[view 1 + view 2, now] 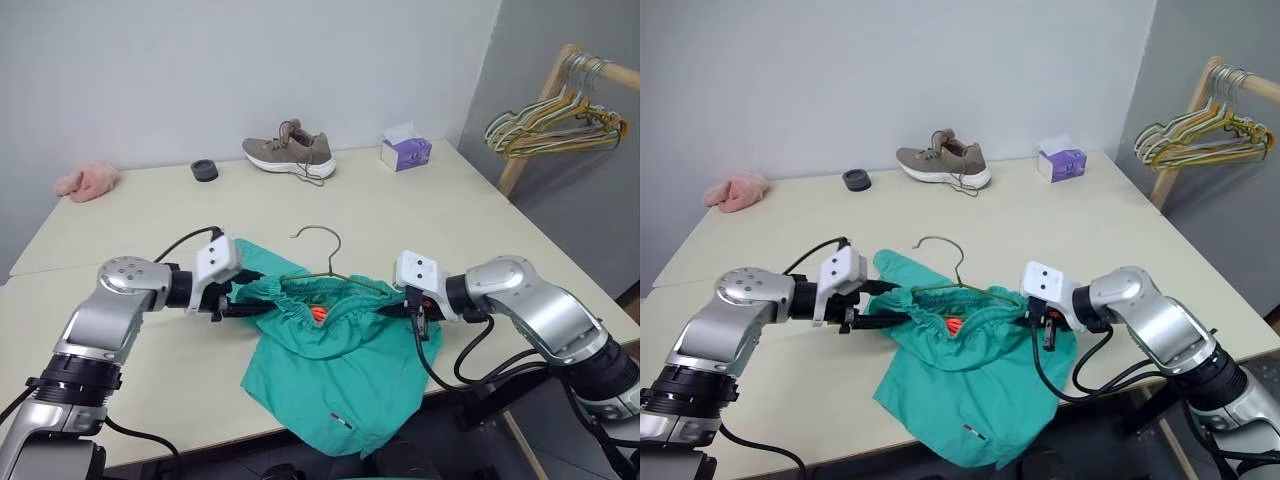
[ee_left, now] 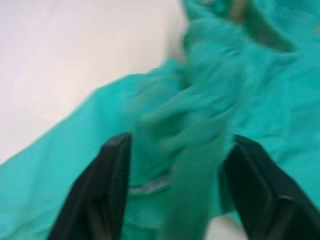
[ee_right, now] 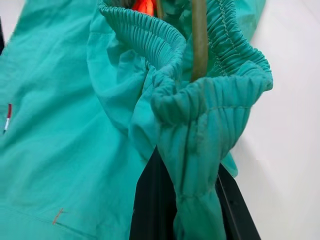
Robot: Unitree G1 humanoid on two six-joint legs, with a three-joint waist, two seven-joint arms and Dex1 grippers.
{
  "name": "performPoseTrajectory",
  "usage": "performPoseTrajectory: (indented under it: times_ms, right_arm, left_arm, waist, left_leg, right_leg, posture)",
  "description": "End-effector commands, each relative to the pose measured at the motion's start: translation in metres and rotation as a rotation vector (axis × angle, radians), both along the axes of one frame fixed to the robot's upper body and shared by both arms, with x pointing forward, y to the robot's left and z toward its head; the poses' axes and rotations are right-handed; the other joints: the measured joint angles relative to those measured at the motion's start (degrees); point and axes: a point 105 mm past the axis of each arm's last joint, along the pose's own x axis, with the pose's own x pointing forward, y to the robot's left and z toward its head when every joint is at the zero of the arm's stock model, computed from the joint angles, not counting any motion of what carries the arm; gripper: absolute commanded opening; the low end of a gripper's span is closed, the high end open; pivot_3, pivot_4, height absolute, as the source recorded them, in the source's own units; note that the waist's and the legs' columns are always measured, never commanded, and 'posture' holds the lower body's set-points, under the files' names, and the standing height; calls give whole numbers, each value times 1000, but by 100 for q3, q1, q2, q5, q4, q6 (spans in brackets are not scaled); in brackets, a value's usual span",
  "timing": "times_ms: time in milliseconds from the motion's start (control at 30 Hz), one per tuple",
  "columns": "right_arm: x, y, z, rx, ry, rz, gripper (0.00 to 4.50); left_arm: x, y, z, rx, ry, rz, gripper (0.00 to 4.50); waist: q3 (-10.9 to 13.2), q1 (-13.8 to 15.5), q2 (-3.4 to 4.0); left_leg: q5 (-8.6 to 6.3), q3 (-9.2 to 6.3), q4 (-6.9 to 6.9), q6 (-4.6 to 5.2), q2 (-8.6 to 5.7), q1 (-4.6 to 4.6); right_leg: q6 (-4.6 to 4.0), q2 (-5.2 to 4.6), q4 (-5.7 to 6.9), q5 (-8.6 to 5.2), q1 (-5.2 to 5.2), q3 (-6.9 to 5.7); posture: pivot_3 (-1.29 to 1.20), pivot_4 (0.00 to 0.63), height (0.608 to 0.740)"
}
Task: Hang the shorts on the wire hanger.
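While stretched between both grippers, shorts [image 1: 330,370]: right gripper [image 1: 398,304] clamped, left gripper [image 2: 175,175] spread around waistband.

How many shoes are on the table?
1. The shoe lies on its own at the far side of the table, between the small black round thing and the purple tissue box.

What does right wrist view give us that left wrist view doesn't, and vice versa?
Right wrist view alone: the wire hanger running inside the gathered waistband, the orange-red loop, and the right gripper with its fingers pinched shut on the waistband.
Left wrist view alone: the left gripper with fingers spread apart either side of a bunched fold.
Both: the teal shorts and the pale table beneath.
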Motion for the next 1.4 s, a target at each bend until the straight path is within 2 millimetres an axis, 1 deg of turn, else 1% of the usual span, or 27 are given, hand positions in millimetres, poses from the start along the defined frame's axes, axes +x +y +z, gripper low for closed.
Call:
performPoseTrajectory:
  times_ms: [33, 133, 167, 200, 267, 333, 400, 500, 600, 633, 767, 900, 967, 1033, 1133, 1233, 1267, 1333, 1400]
  right_arm:
    - [1, -8, 12, 47, -18, -62, 0]
    - [1, -17, 10, 84, 25, -148, 0]
    - [2, -23, 9, 104, 46, -200, 0]
    - [4, -33, 7, 122, 69, -267, 0]
    - [3, -51, 3, 150, 106, -381, 0]
    - [2, -72, 0, 174, 133, -505, 0]
    - [0, -99, -2, 201, 144, -658, 0]
    - [-8, -132, -4, 215, 139, -835, 0]
    - [-20, -159, -7, 220, 134, -983, 0]
    - [-25, -170, -8, 224, 129, -1040, 0]
    - [-47, -207, -8, 213, 96, -1233, 0]
    - [-75, -260, -3, 154, 30, -1471, 0]
    - [-87, -281, 0, 131, -2, -1564, 0]
    - [-97, -302, 7, 80, -61, -1644, 0]
    - [-104, -329, 26, 26, -182, -1745, 0]
    - [-94, -344, 58, -4, -333, -1759, 0]
    - [-91, -346, 64, -2, -357, -1761, 0]
    - [-81, -352, 81, 0, -426, -1760, 0]
    - [-71, -357, 98, 11, -483, -1765, 0]
  left_arm:
    - [10, 19, 22, -47, -73, 93, 2879]
    - [17, 35, 28, -60, -103, 174, 2879]
    - [19, 39, 29, -66, -112, 199, 2879]
    - [21, 41, 30, -79, -113, 216, 2879]
    - [20, 37, 30, -114, -94, 210, 2879]
    - [15, 22, 28, -159, -55, 158, 2879]
    - [10, 0, 26, -200, -18, 85, 2879]
    - [4, -32, 31, -263, 14, -16, 3446]
    - [-6, -62, 42, -333, 64, -126, 4368]
    - [-5, -70, 45, -349, 70, -144, 4468]
    - [0, -98, 55, -371, 30, -201, 4468]
    - [1, -127, 69, -357, -89, -278, 4468]
    - [1, -136, 74, -356, -132, -304, 4468]
    - [3, -145, 80, -360, -166, -316, 4468]
    - [5, -158, 88, -371, -220, -332, 4468]
    - [6, -168, 89, -358, -257, -352, 4468]
    - [7, -170, 89, -355, -262, -354, 4468]
    - [8, -174, 89, -348, -279, -356, 4468]
    - [10, -179, 90, -343, -296, -349, 4468]
  waist:
    - [0, 3, 0]
    - [-2, 6, -3]
    - [-2, 6, -2]
    - [-2, 7, -3]
    - [-6, 22, -9]
    - [-7, 32, -9]
    - [-8, 37, -11]
    - [-8, -4, -11]
    - [-8, -65, -11]
    - [-10, -88, -8]
    - [-32, -229, 28]
    - [-39, -436, 36]
    - [-39, -525, 37]
    - [-40, -641, 38]
    - [-43, -799, 42]
    - [-43, -983, 42]
    - [-44, -1062, 46]
    - [-47, -1192, 50]
    - [-47, -1273, 50]
  left_leg:
    - [0, 0, 0, 0, 0, 0]
    - [0, -1, 1, 0, 0, 0]
    - [0, -1, 0, 0, 0, -1]
    - [0, 0, 1, 0, -1, -1]
    - [0, -1, 2, 0, -2, -2]
    - [0, -1, 1, -1, -5, -4]
    - [0, 0, 2, -1, -9, -6]
    - [-1, 6, 7, -1, -11, -10]
    - [-1, 8, 7, -1, -7, -7]
    - [0, 6, 7, -1, -4, -8]
    - [0, 19, 10, 0, -4, 0]
    - [0, 32, 13, 0, -8, 5]
    - [0, 32, 10, 0, -8, 5]
    - [0, 33, 5, 0, -8, 4]
    - [-1, 38, -4, 0, -8, 4]
    - [-2, 50, -11, 0, -11, 3]
    - [-3, 52, -11, 1, -13, 4]
    - [-7, 56, -17, 7, -16, 13]
    - [-12, 50, -17, 11, -16, 21]
  right_leg:
    - [0, 0, 0, 0, 0, 0]
    - [0, 0, -1, 0, 1, -1]
    - [0, 0, -1, 0, 1, -2]
    - [0, -1, -1, 0, 1, -1]
    - [0, -3, -1, 0, 2, -2]
    - [-1, -6, -3, 1, 3, -2]
    - [-3, -11, -3, 2, 4, -1]
    - [-1, -12, -5, 2, 4, 4]
    - [2, -5, 0, 1, 5, 6]
    - [2, 0, 0, 0, 5, 4]
    - [4, 9, 0, -1, 13, 12]
    - [8, 13, -2, -3, 19, 16]
    - [11, 32, -5, -5, 18, 19]
    - [13, 33, -7, -6, 17, 25]
    - [17, 35, -12, -10, 18, 31]
    - [26, 35, -20, -15, 20, 27]
    - [30, 34, -25, -18, 23, 27]
    - [38, 33, -36, -27, 47, 29]
    - [38, 32, -45, -37, 65, 20]
  posture:
    - [-232, 0, 740]
    - [-235, 0, 740]
    - [-239, 0, 740]
    - [-244, 0, 740]
    - [-255, 0, 740]
    - [-270, 0, 740]
    - [-290, 0, 740]
    - [-323, 0, 740]
    - [-360, 0, 740]
    - [-375, 0, 740]
    - [-414, 0, 740]
    - [-438, 0, 740]
    - [-438, 0, 740]
    - [-457, 0, 740]
    - [-470, 0, 740]
    - [-475, 0, 740]
    - [-474, 0, 740]
    - [-470, 0, 740]
    - [-465, 0, 740]
